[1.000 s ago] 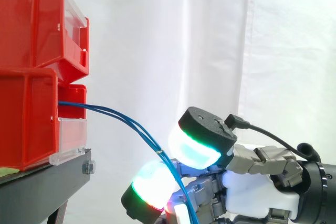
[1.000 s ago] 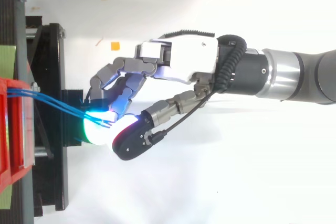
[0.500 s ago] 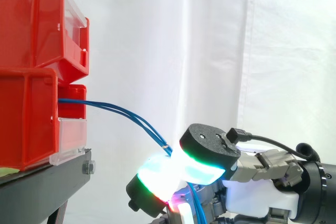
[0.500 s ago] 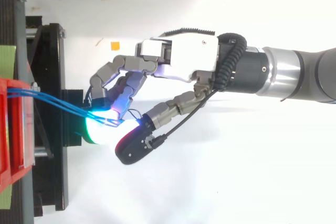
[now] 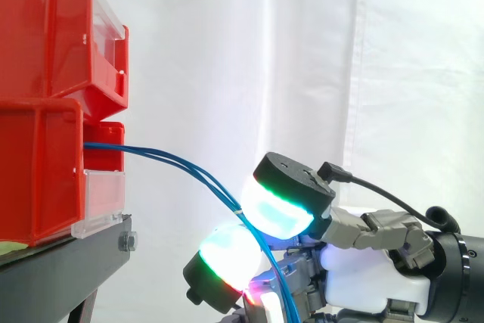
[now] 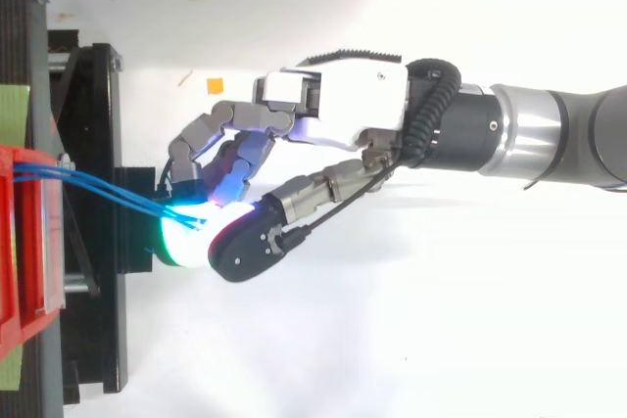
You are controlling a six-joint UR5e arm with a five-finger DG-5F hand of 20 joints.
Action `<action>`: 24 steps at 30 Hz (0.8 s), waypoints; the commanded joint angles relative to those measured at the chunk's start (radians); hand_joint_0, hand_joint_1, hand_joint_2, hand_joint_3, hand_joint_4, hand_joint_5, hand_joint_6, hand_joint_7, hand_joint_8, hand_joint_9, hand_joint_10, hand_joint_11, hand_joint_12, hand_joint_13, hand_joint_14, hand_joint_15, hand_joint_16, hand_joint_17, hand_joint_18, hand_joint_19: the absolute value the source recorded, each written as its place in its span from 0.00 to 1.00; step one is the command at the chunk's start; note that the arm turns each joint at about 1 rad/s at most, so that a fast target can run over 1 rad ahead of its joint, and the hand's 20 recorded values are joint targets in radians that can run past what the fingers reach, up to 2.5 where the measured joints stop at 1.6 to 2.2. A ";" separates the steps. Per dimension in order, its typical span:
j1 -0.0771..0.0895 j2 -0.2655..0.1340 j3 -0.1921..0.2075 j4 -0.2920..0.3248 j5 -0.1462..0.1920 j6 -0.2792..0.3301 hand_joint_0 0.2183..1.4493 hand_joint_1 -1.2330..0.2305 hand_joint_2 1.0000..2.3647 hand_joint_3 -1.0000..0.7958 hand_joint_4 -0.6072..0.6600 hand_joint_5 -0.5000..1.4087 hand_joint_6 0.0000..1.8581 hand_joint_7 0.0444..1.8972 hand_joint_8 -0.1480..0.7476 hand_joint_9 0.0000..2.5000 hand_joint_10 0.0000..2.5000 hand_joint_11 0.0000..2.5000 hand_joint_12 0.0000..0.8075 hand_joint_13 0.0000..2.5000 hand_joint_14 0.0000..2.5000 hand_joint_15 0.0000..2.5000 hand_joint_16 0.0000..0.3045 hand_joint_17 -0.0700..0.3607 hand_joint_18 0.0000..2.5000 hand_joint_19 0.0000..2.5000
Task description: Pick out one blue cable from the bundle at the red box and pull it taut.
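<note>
Side view: since half a second ago the hand's (image 5: pixel 361 271) thumb pad (image 5: pixel 278 208) has lifted off the lower pad. Both blue cables (image 5: pixel 181 170) sag from the red box (image 5: pixel 38 172) and pass between the pads.

Top view: the thumb has swung inward. The fingers curl round both strands, so I judge that none is singled out yet.

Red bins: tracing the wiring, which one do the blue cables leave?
The small lower red bin, under the top bin; blue cables exit above its clear front lip.

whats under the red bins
The red bins rest on a black stand with a bolt at its corner. A green strip peeks out beneath the lower bin; the rest under it is covered.
</note>
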 commanded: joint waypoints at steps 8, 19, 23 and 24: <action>-0.003 0.001 0.001 -0.001 -0.005 0.000 0.34 0.45 0.00 0.28 0.59 0.19 0.46 0.51 0.53 0.45 0.01 0.28 0.56 0.31 0.01 0.19 0.19 0.46 0.25 0.27; -0.012 0.001 0.000 -0.007 -0.018 0.009 0.34 0.28 0.02 0.45 0.56 0.19 0.48 0.57 0.54 0.45 0.01 0.29 0.57 0.31 0.01 0.18 0.19 0.46 0.26 0.25; -0.018 0.001 0.000 -0.015 -0.032 0.021 0.35 0.27 0.02 0.46 0.55 0.19 0.49 0.57 0.54 0.45 0.01 0.29 0.56 0.32 0.01 0.18 0.19 0.46 0.26 0.26; -0.021 0.001 0.001 -0.013 -0.035 0.025 0.35 0.27 0.02 0.46 0.55 0.19 0.49 0.57 0.54 0.45 0.01 0.29 0.56 0.32 0.01 0.18 0.19 0.46 0.26 0.26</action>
